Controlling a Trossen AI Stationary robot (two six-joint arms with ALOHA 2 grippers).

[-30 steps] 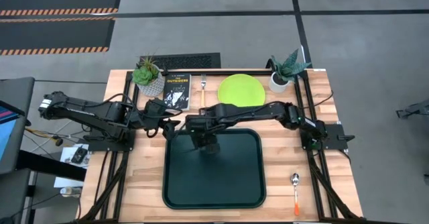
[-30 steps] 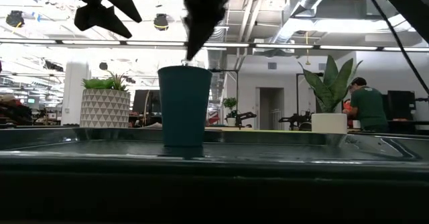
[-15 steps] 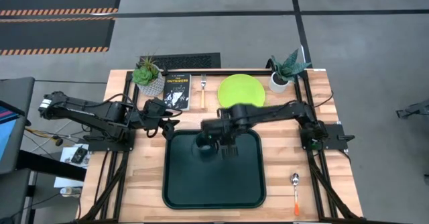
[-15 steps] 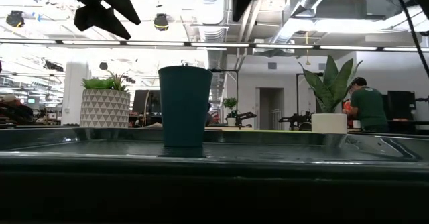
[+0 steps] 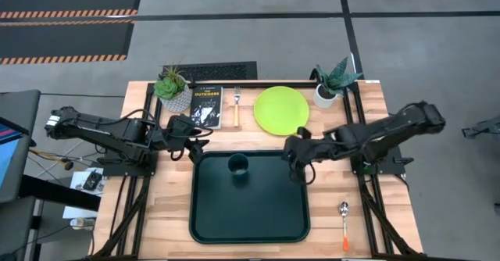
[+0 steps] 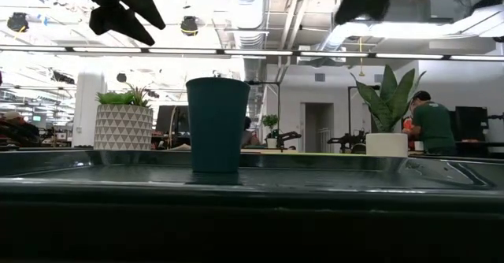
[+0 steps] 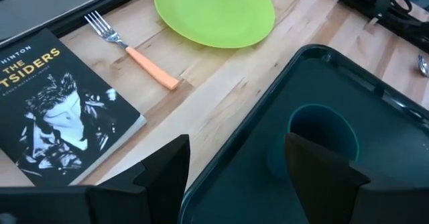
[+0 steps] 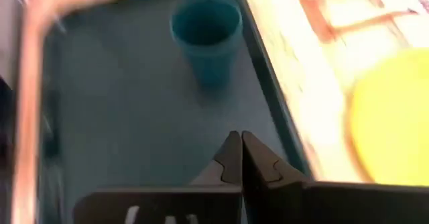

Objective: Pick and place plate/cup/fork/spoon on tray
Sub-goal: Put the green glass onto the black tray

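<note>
The dark green cup (image 5: 238, 166) stands upright on its base on the far part of the dark green tray (image 5: 234, 214); no gripper touches it. My right gripper (image 5: 291, 155) hovers shut over the tray's right rim, to the right of the cup (image 8: 206, 29). At the tray's far left corner my left gripper (image 5: 197, 145) waits open, the cup (image 7: 312, 140) ahead of it. The lime-green plate (image 5: 281, 110) and the fork (image 5: 237, 109) lie on the wood beyond the tray. The spoon (image 5: 344, 223) lies near the front right corner.
A black book (image 5: 206, 105) lies left of the fork. A potted plant (image 5: 172, 87) stands at the back left and another (image 5: 332, 81) at the back right. A black frame runs along the table's edges. Bare wood shows on both sides of the tray.
My right gripper has drawn back from above the cup toward the table's right edge, rolling as it went. The cup has stayed upright where it stood on the tray.
</note>
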